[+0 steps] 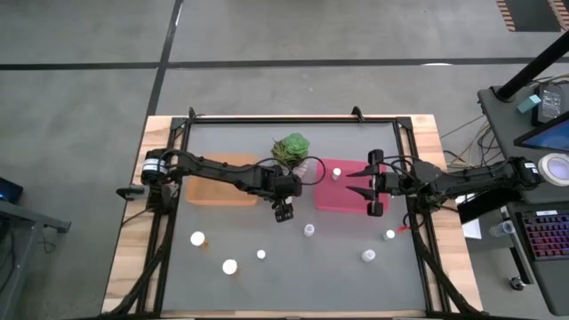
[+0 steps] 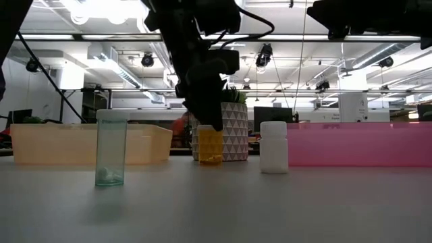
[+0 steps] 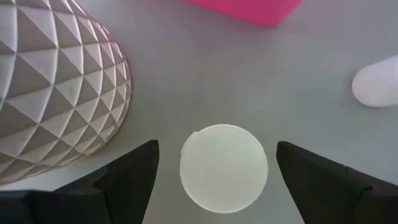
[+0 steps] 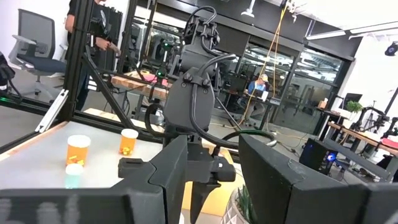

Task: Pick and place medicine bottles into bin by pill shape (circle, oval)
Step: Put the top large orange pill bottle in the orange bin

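We see the potted plant (image 1: 292, 148) at the back between two trays: one tray (image 1: 218, 189) on its left, the other tray (image 1: 345, 197) on its right. Medicine bottles (image 1: 230, 266) stand scattered across the table (image 1: 338, 284) in front of them.

A green plant (image 1: 291, 148) in a white faceted pot (image 3: 56, 87) stood at twelve o'clock on the grey table (image 1: 267, 284). A keyboard (image 1: 544, 233) lay at three o'clock.

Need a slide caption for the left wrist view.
Left pincer open, straddling a white bottle cap beside the patterned plant pot.
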